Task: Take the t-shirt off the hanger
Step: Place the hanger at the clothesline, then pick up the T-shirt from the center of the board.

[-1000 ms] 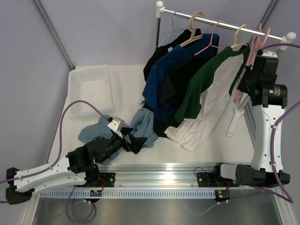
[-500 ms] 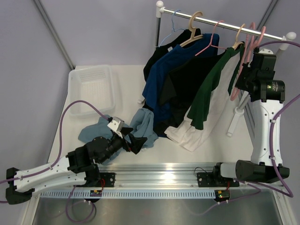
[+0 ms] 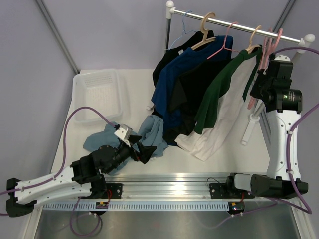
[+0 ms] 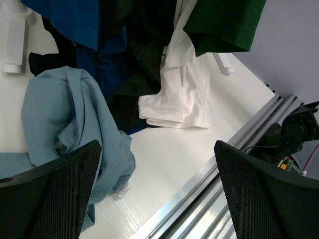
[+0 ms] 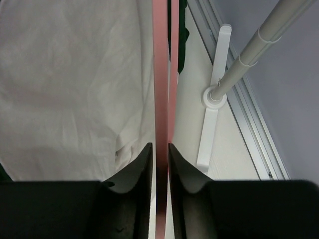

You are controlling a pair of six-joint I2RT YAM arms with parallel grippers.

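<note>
Several t-shirts hang on hangers from the rail (image 3: 239, 25); the nearest is a green and white t-shirt (image 3: 219, 99) on a wooden hanger (image 3: 254, 42). A bare pink hanger (image 3: 264, 55) hangs at the rail's right end. Its flat bar (image 5: 160, 74) runs between the fingers of my right gripper (image 5: 160, 145), which stand slightly apart from it, so the gripper (image 3: 259, 87) is open. A light blue t-shirt (image 3: 149, 132) lies crumpled on the table. My left gripper (image 4: 155, 149) hovers wide open and holding nothing, above the right part of that shirt (image 4: 70, 119).
A clear plastic bin (image 3: 99, 92) stands at the table's back left. The rack's white foot and pole (image 5: 219, 94) are just right of the pink hanger. A metal rail (image 4: 234, 164) runs along the table's near edge.
The right gripper's jaws have loosened around the pink hanger's bar. The green and white t-shirt has swung to and fro. The left arm has not moved.
</note>
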